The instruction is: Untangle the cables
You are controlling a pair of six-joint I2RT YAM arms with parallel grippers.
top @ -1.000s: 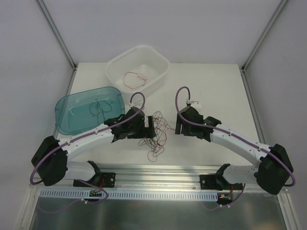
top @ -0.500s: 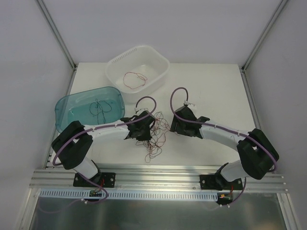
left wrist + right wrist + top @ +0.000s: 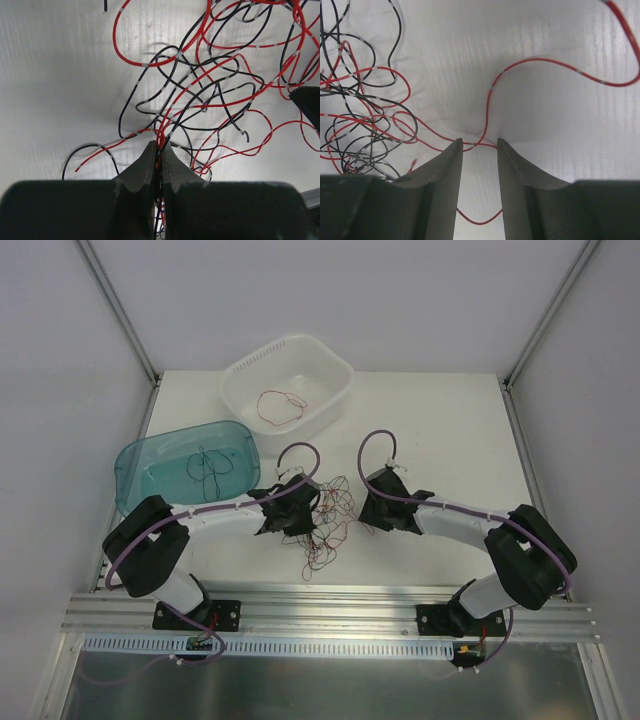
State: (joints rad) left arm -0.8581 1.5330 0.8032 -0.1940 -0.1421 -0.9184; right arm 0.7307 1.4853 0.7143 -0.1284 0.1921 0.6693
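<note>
The cables [image 3: 332, 518] are a loose tangle of thin red and black strands on the white table between my two grippers. My left gripper [image 3: 306, 510] sits on the tangle's left side. In the left wrist view it [image 3: 160, 146] is shut on a few red and black strands, and the rest of the cables [image 3: 200, 95] fan out beyond the tips. My right gripper [image 3: 366, 510] is at the tangle's right edge. In the right wrist view it [image 3: 480, 142] stands open, low over the table, with one red strand [image 3: 490, 107] crossing between the tips, unpinched.
A white basin [image 3: 338, 390] at the back holds a red wire loop [image 3: 280, 403]. A teal tub [image 3: 130, 468] at the left holds a dark wire [image 3: 208, 465]. A metal rail [image 3: 330, 605] runs along the near edge.
My left gripper pushed right into the tangle and closed on strands. My right gripper moved left toward the tangle, and its jaws narrowed around a red strand.
</note>
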